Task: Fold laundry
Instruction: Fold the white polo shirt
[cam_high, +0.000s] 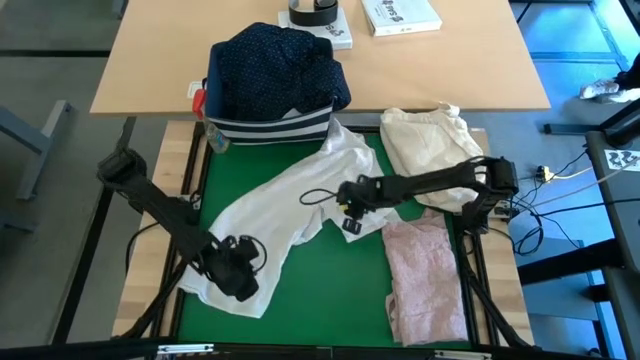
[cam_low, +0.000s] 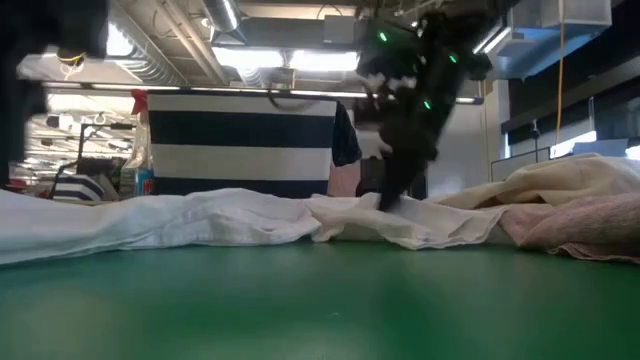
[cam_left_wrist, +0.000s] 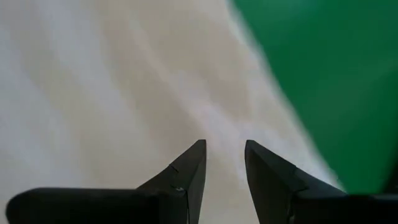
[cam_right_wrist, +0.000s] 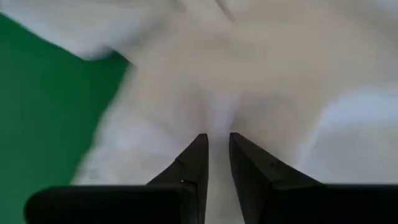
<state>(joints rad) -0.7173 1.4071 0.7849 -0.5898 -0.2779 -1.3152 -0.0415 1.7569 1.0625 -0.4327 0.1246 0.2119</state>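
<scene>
- The white shirt lies spread slantwise across the green mat, running from the near left corner up toward the striped bin at the far edge.
- The left gripper sits low on the near-left end of that shirt, its body right over the cloth.
- In the left wrist view its fingers stand a little apart, with a narrow gap between the tips; white cloth fills the space ahead of them and green mat shows off to one side. Whether cloth is caught in the gap cannot be told.
- The right gripper reaches in from the right and comes down on the shirt's right edge, near the middle of the mat.
- In the right wrist view its fingers are nearly pressed together, with a slim slit left, and a ridge of white cloth gathers right at the tips; it appears to pinch a fold of the shirt.
- The low view shows the same gripper planted on a raised wrinkle of white cloth.
- Just beside the right gripper, toward the near right corner, lies the pale pink top, flat on the mat.
- Beyond the right arm, a cream-beige bundle rests at the mat's far right.
- A navy white-dotted shirt is heaped in the bin, well apart from both grippers.
</scene>
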